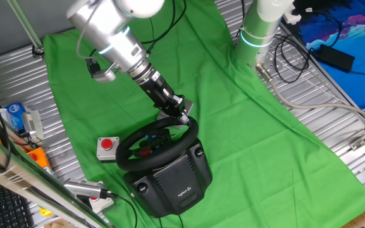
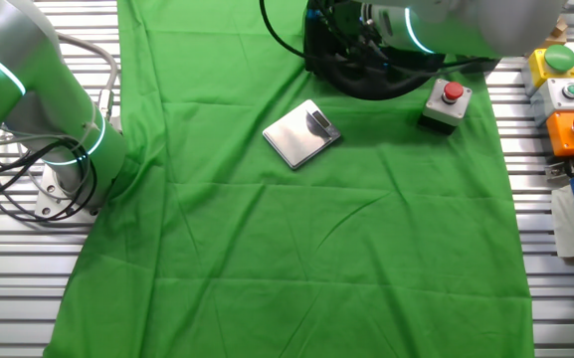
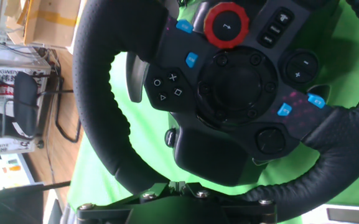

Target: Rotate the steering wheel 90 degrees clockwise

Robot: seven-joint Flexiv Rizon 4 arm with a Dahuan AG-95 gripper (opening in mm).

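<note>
Filling the hand view, the steering wheel (image 3: 229, 93) is sitting right against the gripper (image 1: 181, 115), whose tips are meeting the rim's near edge; whether they are pinching it I cannot tell. Beyond the gripper, a grey plate (image 2: 301, 133) is lying flat on the green cloth (image 2: 296, 249).

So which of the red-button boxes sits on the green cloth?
The small grey box beside the steering wheel; the other button boxes sit off the cloth, on the metal table edge.

Both fixed views look down from opposite sides, sharing the green cloth (image 1: 252, 126); hand view sits close.
</note>
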